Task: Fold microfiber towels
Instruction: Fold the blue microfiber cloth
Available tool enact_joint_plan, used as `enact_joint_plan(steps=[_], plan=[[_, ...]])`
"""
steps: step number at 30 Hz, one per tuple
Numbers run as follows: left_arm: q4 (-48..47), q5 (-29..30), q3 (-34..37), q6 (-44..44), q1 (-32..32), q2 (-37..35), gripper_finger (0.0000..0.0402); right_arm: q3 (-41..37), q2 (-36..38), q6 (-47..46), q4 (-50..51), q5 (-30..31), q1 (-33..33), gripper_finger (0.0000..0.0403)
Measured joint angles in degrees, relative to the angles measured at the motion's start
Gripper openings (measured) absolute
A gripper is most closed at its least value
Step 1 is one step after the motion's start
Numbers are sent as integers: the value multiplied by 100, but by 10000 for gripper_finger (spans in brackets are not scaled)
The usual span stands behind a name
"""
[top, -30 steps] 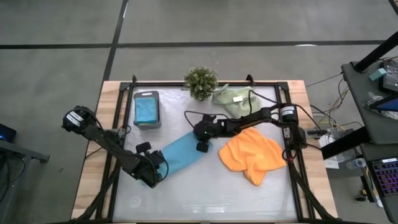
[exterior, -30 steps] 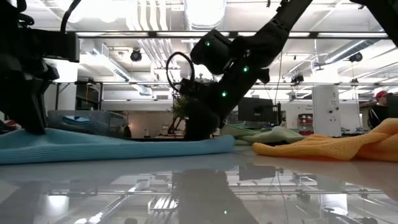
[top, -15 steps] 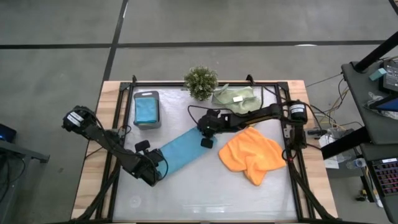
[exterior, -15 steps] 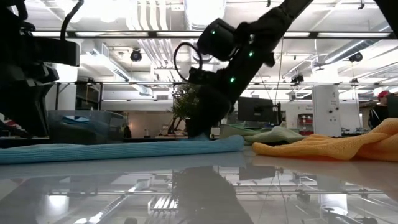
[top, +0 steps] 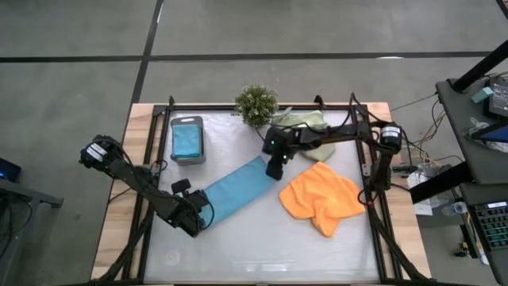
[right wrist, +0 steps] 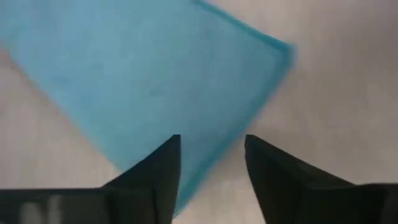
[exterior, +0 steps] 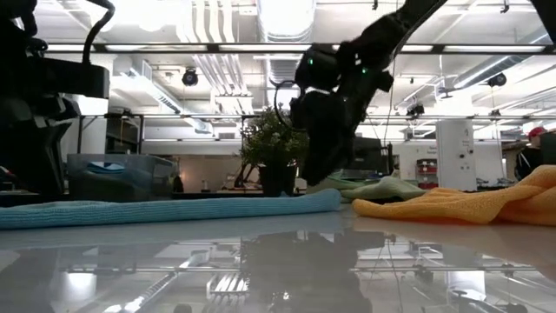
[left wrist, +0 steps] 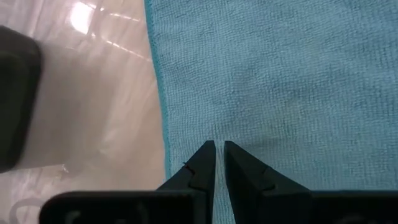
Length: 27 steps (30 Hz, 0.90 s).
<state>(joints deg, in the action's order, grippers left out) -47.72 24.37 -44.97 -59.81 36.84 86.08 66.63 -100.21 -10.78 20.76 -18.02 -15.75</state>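
Observation:
A teal-blue towel point(top: 234, 191), folded to a long strip, lies flat and slantwise on the table's middle point(exterior: 174, 209). My left gripper point(top: 197, 219) is down on its near-left end, shut point(left wrist: 217, 145). My right gripper point(top: 275, 167) hangs open a little above the strip's far-right end point(right wrist: 273, 56), clear of the cloth, with nothing between its fingers point(right wrist: 211, 152). My left gripper's shut fingertips point(left wrist: 208, 152) meet the towel's upper face point(left wrist: 219, 134) close to one long edge, at the strip's near-left end. They slant down from above. Whether one layer or several lies between them I cannot tell. The cloth around them lies flat on the table.
An orange towel point(top: 321, 199) lies crumpled at the right. A sage-green towel point(top: 305, 127) with a white tag lies at the far right, beside a small plant point(top: 256, 105). A grey tray point(top: 187, 151) at the far left holds a folded teal towel point(top: 187, 139).
My right gripper has drawn the strip's far-right end toward the table's far right, so the strip lies longer and flatter. It has then opened, let go of the cloth, risen and turned. The near-left end has stayed under my left gripper.

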Motion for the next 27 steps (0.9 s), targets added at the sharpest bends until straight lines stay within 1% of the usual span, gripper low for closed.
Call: enact_joint_plan(steps=[5, 12, 17, 21, 27], plan=[[191, 88, 37, 13, -1, 25, 19, -108, -49, -150, -32, -22, -321, 217], [218, 205, 39, 37, 0, 120, 19, -339, -49, -394, -364, -43, -270, 262], [217, 248, 39, 39, 0, 153, 19, -476, -213, -625, -801, -56, -177, 274], [224, 257, 39, 33, 0, 153, 19, -390, -406, -718, -929, -94, -51, 275], [219, 257, 39, 33, -2, 153, 19, -311, -513, -770, -1174, -371, 194, 274]])
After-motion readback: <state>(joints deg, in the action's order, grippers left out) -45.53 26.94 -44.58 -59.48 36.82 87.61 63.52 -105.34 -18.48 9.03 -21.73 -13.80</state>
